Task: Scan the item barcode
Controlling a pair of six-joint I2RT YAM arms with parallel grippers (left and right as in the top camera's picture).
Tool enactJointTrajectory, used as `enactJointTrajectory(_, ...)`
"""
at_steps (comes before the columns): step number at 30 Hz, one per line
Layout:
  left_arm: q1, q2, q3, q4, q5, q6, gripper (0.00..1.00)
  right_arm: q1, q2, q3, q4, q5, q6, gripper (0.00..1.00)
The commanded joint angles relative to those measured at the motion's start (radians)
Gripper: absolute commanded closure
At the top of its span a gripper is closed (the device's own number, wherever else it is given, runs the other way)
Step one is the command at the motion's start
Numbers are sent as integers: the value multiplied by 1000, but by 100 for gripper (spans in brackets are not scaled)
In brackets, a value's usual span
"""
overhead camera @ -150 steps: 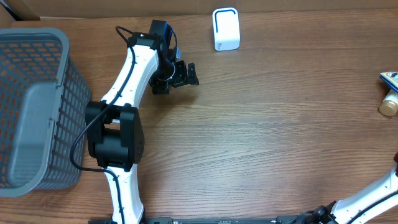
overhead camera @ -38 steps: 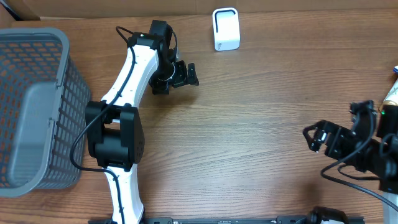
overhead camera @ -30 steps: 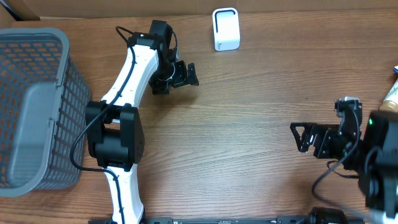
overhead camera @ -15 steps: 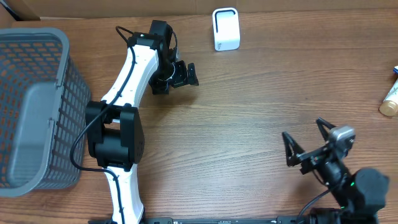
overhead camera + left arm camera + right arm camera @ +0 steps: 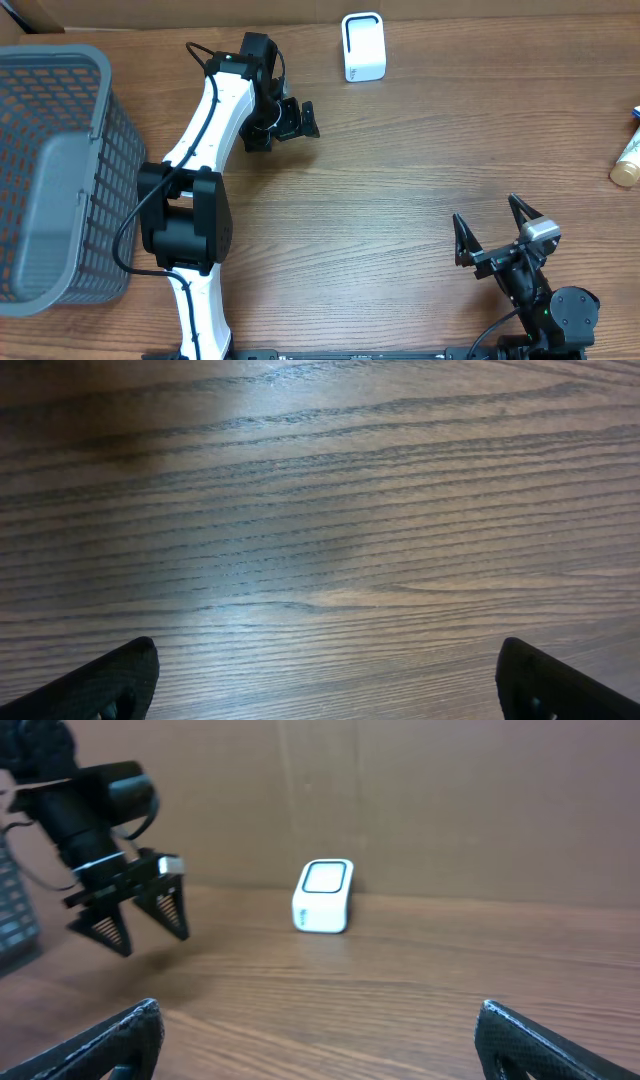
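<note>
The white barcode scanner (image 5: 363, 46) stands at the table's far edge; the right wrist view shows this scanner (image 5: 323, 896) against the brown back wall. The item (image 5: 627, 163), a tan-ended tube, lies at the far right edge, partly cut off. My left gripper (image 5: 300, 120) hovers open left of the scanner. Its fingertips (image 5: 118, 678) frame only bare wood, and the right wrist view shows it (image 5: 140, 925) from the side. My right gripper (image 5: 485, 210) is open and empty near the front right, well short of the item and facing the scanner, with its fingertips (image 5: 112, 1040) wide apart.
A grey mesh basket (image 5: 108, 150) fills the left side of the table. A small blue-and-white object (image 5: 636, 113) peeks in at the right edge above the item. The left arm's white links (image 5: 205, 130) stretch from the front edge to the back.
My right arm has swung from beside the item at the right edge back toward the front of the table, and its gripper now points at the far side. The left arm is still.
</note>
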Motion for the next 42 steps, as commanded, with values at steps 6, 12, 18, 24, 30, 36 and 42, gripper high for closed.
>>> enactJointTrajectory(6, -13, 5, 2, 2, -6, -7, 0, 29, -29, -8, 9, 121, -2, 0)
enactJointTrajectory(12, -13, 5, 2, 2, -6, -7, 0, 29, -29, -67, 21, 121, -2, 0)
enactJointTrajectory(18, -13, 5, 2, 2, -6, -7, 0, 31, -29, -119, 90, 122, -2, 0)
enactJointTrajectory(24, -13, 5, 2, 2, -6, -7, 0, 30, -29, -128, 152, 211, -2, 0)
enactJointTrajectory(30, -13, 5, 2, 2, -6, -7, 0, 21, -29, -128, 253, 219, -3, 0)
enactJointTrajectory(36, -13, 5, 2, 2, -6, -7, 0, 26, -29, -129, 175, 226, -69, 0)
enactJointTrajectory(42, -13, 5, 2, 2, -6, -7, 0, 26, -30, -129, 91, 237, -50, 0)
